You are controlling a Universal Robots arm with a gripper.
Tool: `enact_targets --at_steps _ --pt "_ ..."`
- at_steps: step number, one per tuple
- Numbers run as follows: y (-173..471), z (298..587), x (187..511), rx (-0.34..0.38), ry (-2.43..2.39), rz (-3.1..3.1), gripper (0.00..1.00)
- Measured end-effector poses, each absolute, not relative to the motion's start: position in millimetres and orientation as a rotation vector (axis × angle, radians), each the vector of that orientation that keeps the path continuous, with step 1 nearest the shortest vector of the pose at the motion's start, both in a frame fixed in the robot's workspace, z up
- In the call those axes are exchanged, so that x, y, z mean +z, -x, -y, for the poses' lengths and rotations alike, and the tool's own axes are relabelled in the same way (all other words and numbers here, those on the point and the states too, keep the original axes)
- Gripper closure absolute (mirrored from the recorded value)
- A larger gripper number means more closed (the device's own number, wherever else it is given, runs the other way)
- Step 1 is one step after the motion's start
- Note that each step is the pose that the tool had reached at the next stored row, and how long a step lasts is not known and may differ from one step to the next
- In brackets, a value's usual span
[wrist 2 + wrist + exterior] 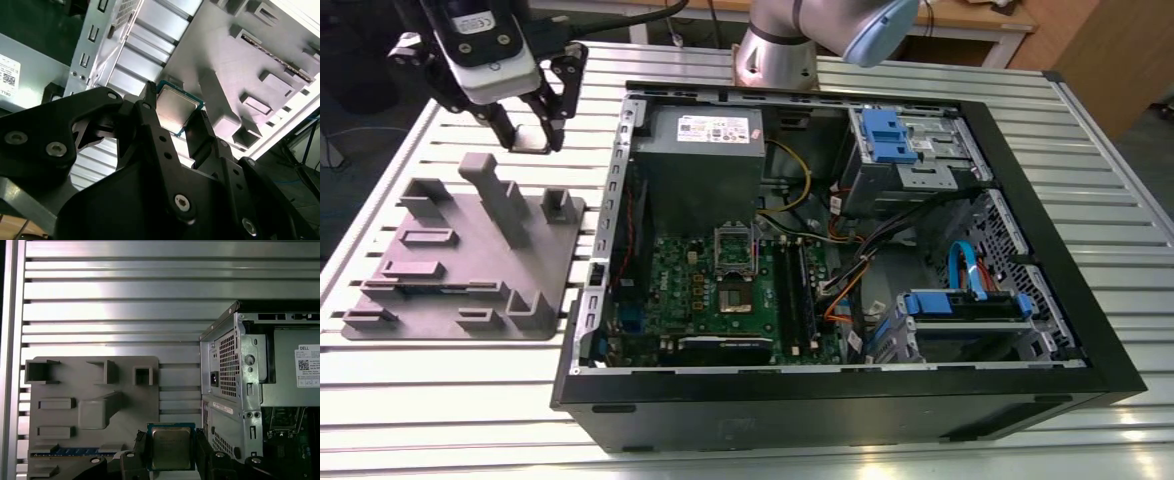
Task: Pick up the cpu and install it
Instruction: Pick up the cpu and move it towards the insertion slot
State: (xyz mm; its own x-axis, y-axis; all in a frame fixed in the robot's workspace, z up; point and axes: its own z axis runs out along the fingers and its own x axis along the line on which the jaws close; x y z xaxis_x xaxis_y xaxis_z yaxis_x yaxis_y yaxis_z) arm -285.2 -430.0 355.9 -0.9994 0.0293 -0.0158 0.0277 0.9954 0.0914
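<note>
Black two-finger gripper (531, 138) is up at the far end of the exterior view's left, hanging over the ribbed aluminium tabletop (454, 400). Jaws are narrow, clamped on the small flat square cpu with the silvery-grey metal top (528, 142), one jaw on each of two opposite edges.

In both wrist views the cpu (171, 447) (176, 107) sits flat between the jaws, metal top facing the cameras, with a thin green-blue border around the lid. It is held clear above the tabletop, not resting on anything.

Below it in the first wrist view is the edge of the grey plastic fixture plate with raised blocks and slots (90, 405), on the side nearest the open black desktop computer case (1107, 370). Fixture and case lie side by side on the tabletop: fixture on the exterior view's left, case on its right.

Inside the case lie the green motherboard (720, 295) and its dark square socket frame (734, 250), with a grey metal power supply box (700, 150) at the far end. The cpu is outside the case, well apart from the socket, not yet installed.
</note>
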Motion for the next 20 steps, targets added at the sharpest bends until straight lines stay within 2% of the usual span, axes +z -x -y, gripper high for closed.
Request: enact_targets --at_steps 20 --pt "232 430 356 0.143 -0.045 -3.129 0.53"
